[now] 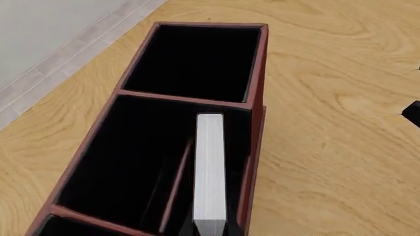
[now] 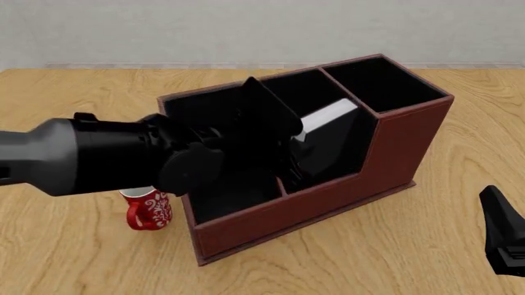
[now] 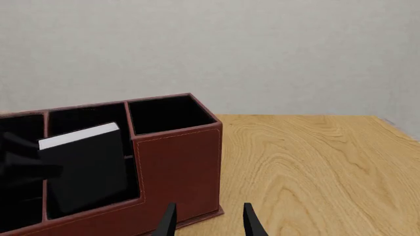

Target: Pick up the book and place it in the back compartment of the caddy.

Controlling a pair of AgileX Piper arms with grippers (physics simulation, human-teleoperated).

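The book (image 2: 328, 126), black covers and a white page block, stands tilted with its lower part inside the caddy's (image 2: 328, 206) small cell with the low wall (image 3: 85, 210). In the left wrist view its page edge (image 1: 210, 172) runs between a thin divider (image 1: 174, 189) and the outer wall. My left gripper (image 2: 289, 142) is shut on the book over the caddy; dark fingers flank it at that view's edge. My right gripper (image 3: 210, 225) is open and empty, low over the table to the caddy's right (image 2: 502, 236).
A red patterned mug (image 2: 149, 210) stands against the caddy's left end, partly hidden by my left arm. The tall square cell (image 2: 385, 80) is at the caddy's right end. A wall lies beyond the table's far edge.
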